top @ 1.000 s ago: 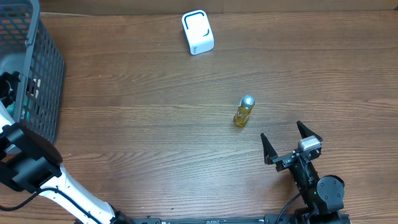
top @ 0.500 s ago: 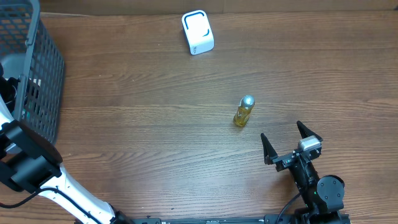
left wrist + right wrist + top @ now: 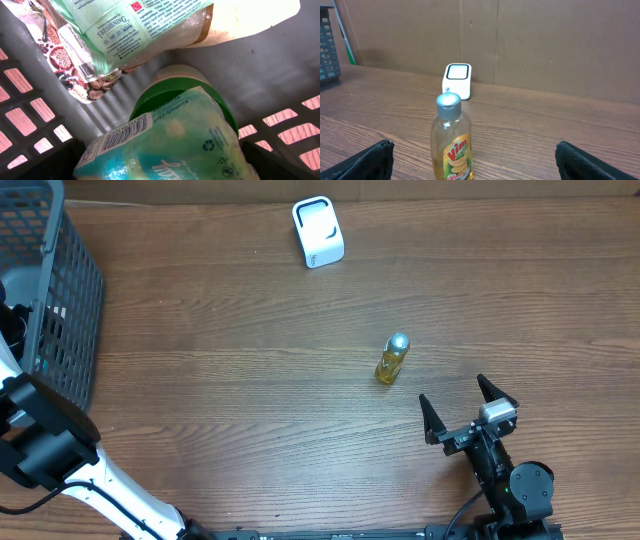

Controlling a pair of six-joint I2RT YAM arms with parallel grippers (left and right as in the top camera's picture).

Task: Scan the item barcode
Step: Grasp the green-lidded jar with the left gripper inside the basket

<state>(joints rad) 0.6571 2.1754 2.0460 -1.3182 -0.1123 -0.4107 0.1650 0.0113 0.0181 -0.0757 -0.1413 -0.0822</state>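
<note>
The yellow bottle's (image 3: 452, 145) label reads "Vim". A green packet (image 3: 120, 30) says "FRESHENING". The teal pack (image 3: 170, 140) shows "Kimberly-Cl…", a barcode and a recycling sign.

The wooden table (image 3: 250, 400) has a brown, horizontally grained surface. A grey plastic basket (image 3: 72, 290) with lattice walls stands at the table's far-left edge. In the left wrist view its interior shows a ribbed grey floor (image 3: 112, 107) and slotted side walls (image 3: 22, 117) through which the wood grain is visible. In the right wrist view one basket corner (image 3: 329, 50) appears at the left edge. A brown cardboard wall (image 3: 545, 45) rises behind the table's far edge. A thin rod with a green lower end (image 3: 350, 55) leans against it near the basket.
</note>
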